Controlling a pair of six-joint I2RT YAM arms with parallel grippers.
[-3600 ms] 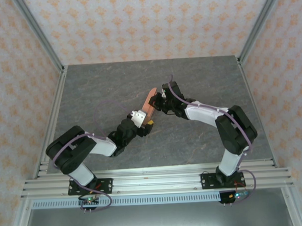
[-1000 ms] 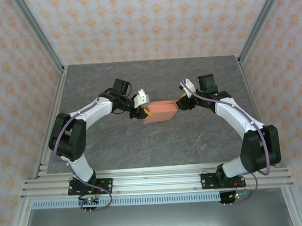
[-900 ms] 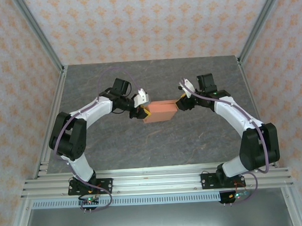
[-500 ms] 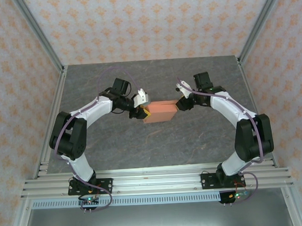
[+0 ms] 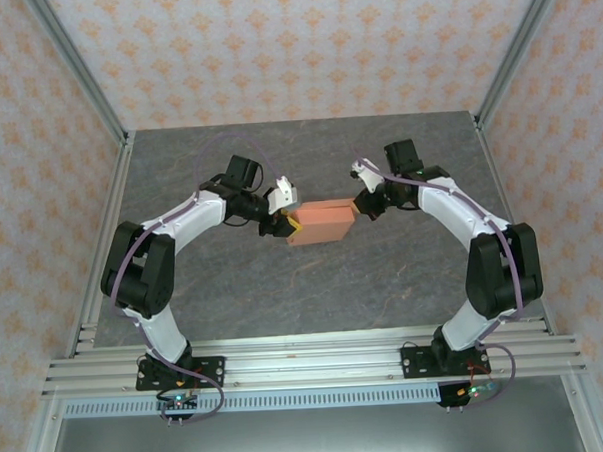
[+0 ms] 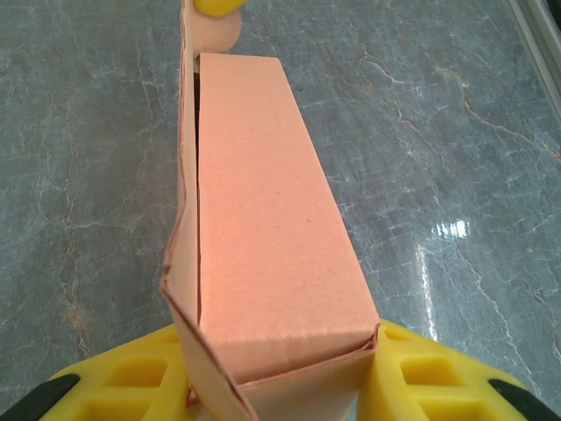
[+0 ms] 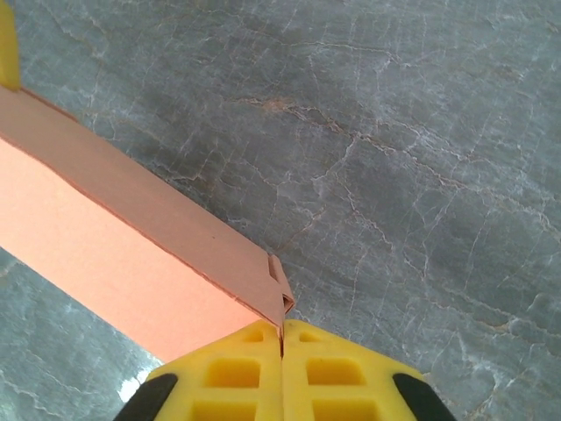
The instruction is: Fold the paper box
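The paper box [image 5: 321,222] is a salmon-orange closed rectangular box held level above the table, between the two arms. My left gripper [image 5: 289,225] is shut on its left end; in the left wrist view the box [image 6: 263,219] runs away from the yellow pads [image 6: 421,373], with a side flap standing slightly loose on the left. My right gripper [image 5: 359,208] is at the right end. In the right wrist view its pads [image 7: 228,373] are pressed together on the thin card edge at the box's [image 7: 114,237] end corner [image 7: 280,303].
The grey marbled tabletop [image 5: 414,271] lies below the box. Metal frame posts [image 5: 80,85] and patterned walls stand at the sides and back. The mounting rail [image 5: 308,364] crosses the near edge.
My right gripper is shut at the box's right end, and its wrist has turned a little. The left gripper has risen a little and closed on the box, and the box has turned.
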